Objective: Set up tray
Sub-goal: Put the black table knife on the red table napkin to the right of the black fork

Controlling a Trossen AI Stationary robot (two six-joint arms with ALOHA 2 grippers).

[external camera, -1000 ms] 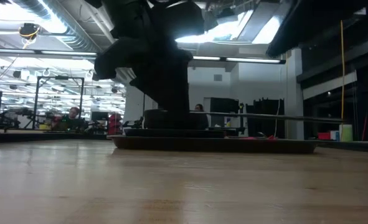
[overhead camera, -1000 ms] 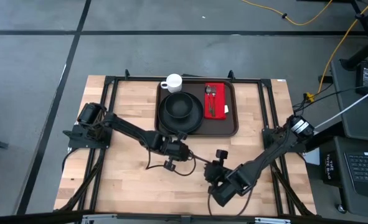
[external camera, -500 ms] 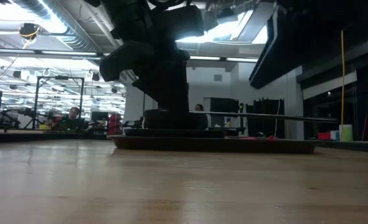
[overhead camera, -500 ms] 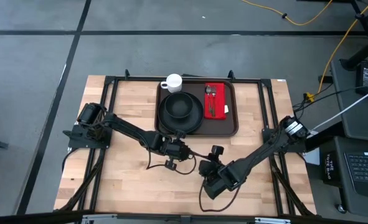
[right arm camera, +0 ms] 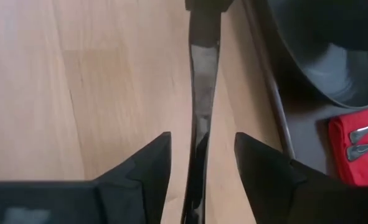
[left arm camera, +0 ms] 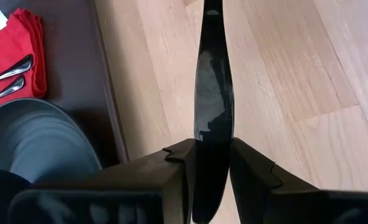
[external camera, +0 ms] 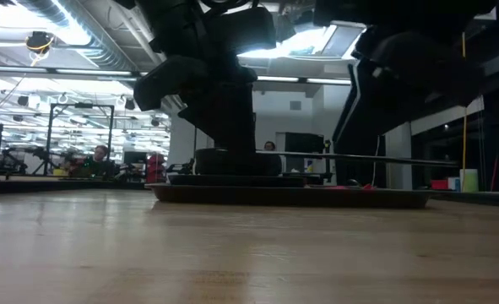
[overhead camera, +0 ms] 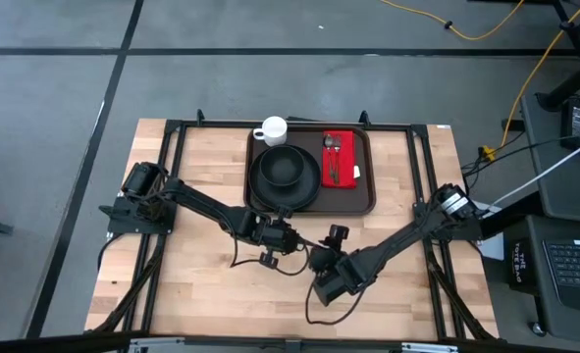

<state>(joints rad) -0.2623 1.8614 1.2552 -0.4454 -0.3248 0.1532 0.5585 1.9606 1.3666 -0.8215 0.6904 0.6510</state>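
A glossy black knife juts out of my left gripper, which is shut on it above the bare wood just near of the tray. My right gripper faces it, open. Its two fingers stand on either side of the knife without touching it. In the high view the left gripper and the right gripper meet at the table's middle. On the dark brown tray sit a black plate and a red napkin with two pieces of cutlery on it. My left gripper pinches the knife's two narrow edges between its two fingers. The knife runs across the fingers and sticks out well past them, toward my right gripper. It passes roughly level over the wood beside the tray's near rim.
A white cup stands at the tray's far left corner. Black frame rails run along the table's sides. Bare wood lies near of the arms. In the low view a person sits far off in the room.
My right gripper has moved toward the table's left and a little toward its far edge, up to the left gripper and the knife it holds. The left gripper has shifted only slightly.
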